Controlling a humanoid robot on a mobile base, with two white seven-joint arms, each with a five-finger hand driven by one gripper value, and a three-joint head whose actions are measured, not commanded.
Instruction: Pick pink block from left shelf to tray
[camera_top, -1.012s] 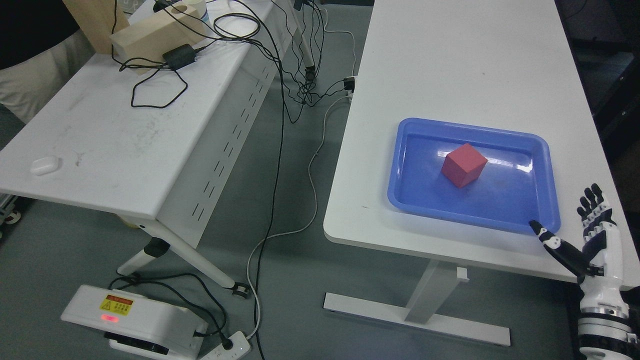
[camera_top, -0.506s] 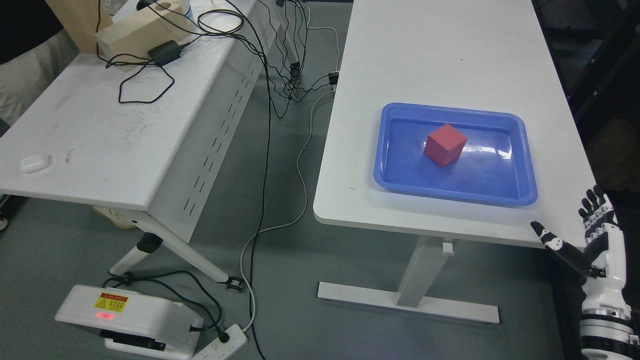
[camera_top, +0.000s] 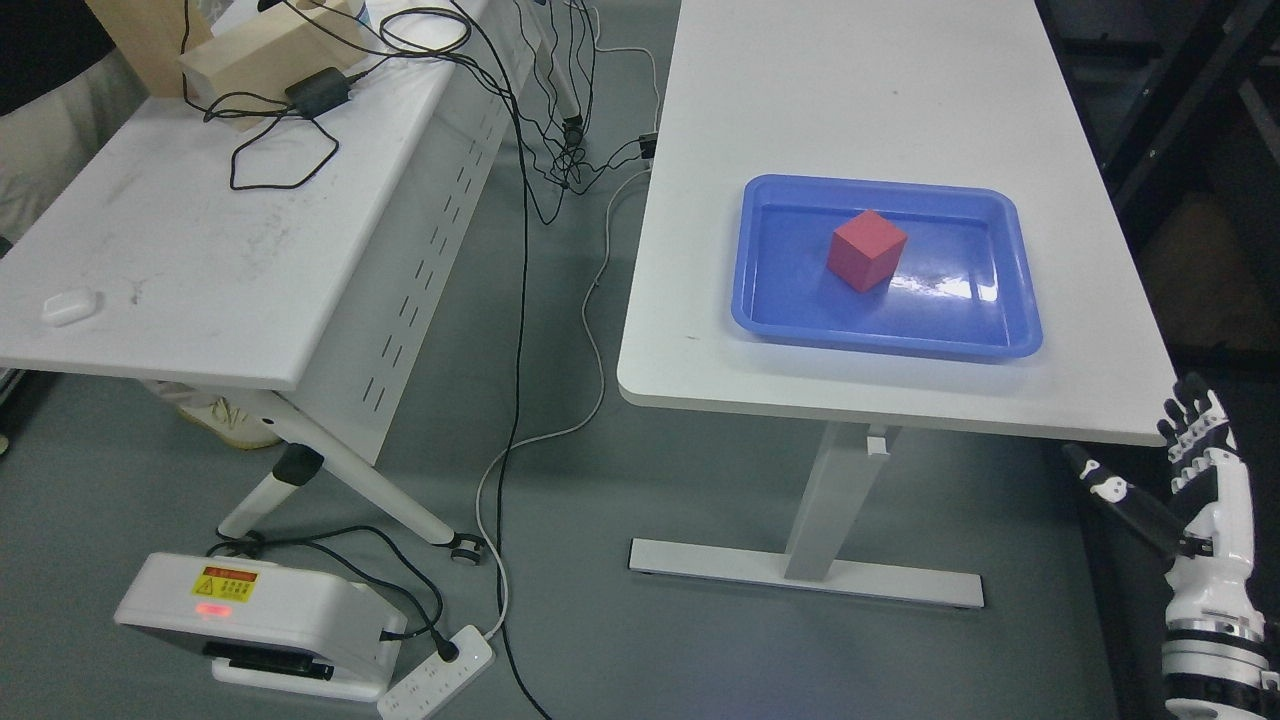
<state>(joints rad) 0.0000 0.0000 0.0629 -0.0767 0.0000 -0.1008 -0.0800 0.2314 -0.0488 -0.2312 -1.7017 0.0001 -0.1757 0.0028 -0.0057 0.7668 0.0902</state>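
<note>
1. Pink block (camera_top: 866, 250): a reddish-pink cube resting inside the blue tray (camera_top: 885, 346), toward the tray's 11 o'clock portion, one corner turned toward the camera. It touches the tray floor only and stands clear of all four walls.
2. Blue tray: rectangular, shallow, lying flat on the right-hand white counter (camera_top: 880, 90), near the counter's front edge. Light glare shows on the tray floor at the block's 4 o'clock.
3. Right robot hand (camera_top: 1180, 490): seen at the frame's 4 o'clock, below and in front of the counter's near right corner, well apart from the tray. Its fingers (camera_top: 1195, 415) point upward and are spread, the thumb angled out to the left; it holds nothing.
4. Left robot hand: out of frame.
5. Left counter (camera_top: 200, 260): a second white surface at the frame's 9 o'clock, scuffed, carrying a small white case (camera_top: 68, 306) near its front left, a looped black cable with a power adapter (camera_top: 318, 90), and pale wooden blocks (camera_top: 250, 50) at its far end.
6. Floor: a white device with a yellow warning label (camera_top: 255, 620) at 7 o'clock, with a white power strip (camera_top: 440, 675) just beside it; cables run between the two counters.
</note>
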